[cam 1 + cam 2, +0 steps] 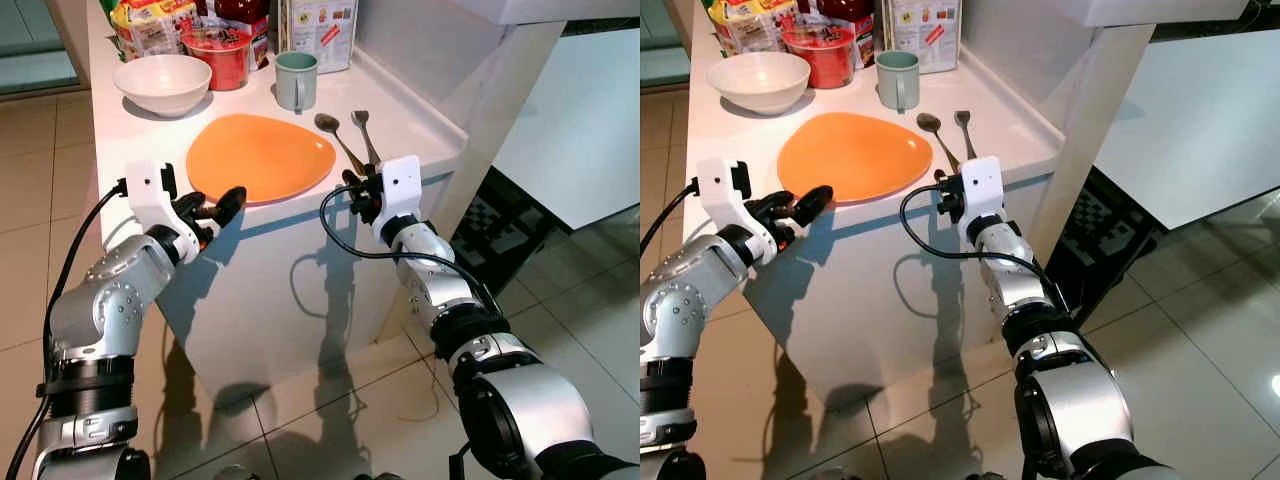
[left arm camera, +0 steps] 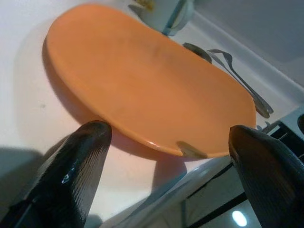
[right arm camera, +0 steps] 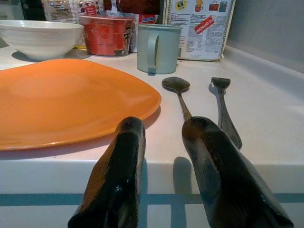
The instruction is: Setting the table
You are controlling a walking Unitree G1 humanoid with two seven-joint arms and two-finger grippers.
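While raised at the near edge of the white tabletop [image 1: 130, 130], left hand [image 1: 222, 203] with fingers spread apart, empty, tips just short of the near rim of the orange plate [image 1: 260, 155]. Right hand [image 1: 358, 185] at the same edge, just beside the plate's right end, fingers [image 3: 121, 161] parted by a narrow gap, gripping nothing, aimed toward the handles of spoon [image 1: 330, 126] and fork [image 1: 362, 124].

Plate flat near the front of the tabletop, between the two hands. Spoon and fork side by side to the plate's right, handles toward the robot, spoon nearer the plate, fork on the outer side; handles close together, perhaps touching at the near end, hard to tell from the blur.

Pale green mug [image 1: 296, 80] upright behind the plate, handle turned toward the robot. White bowl [image 1: 162, 83] to the mug's left, close behind the plate. Red cup of noodles [image 1: 225, 55] between bowl and mug, further back. Printed carton [image 1: 320, 30] and snack packets [image 1: 150, 22] along the back. Tiled floor [image 1: 30, 200] below.
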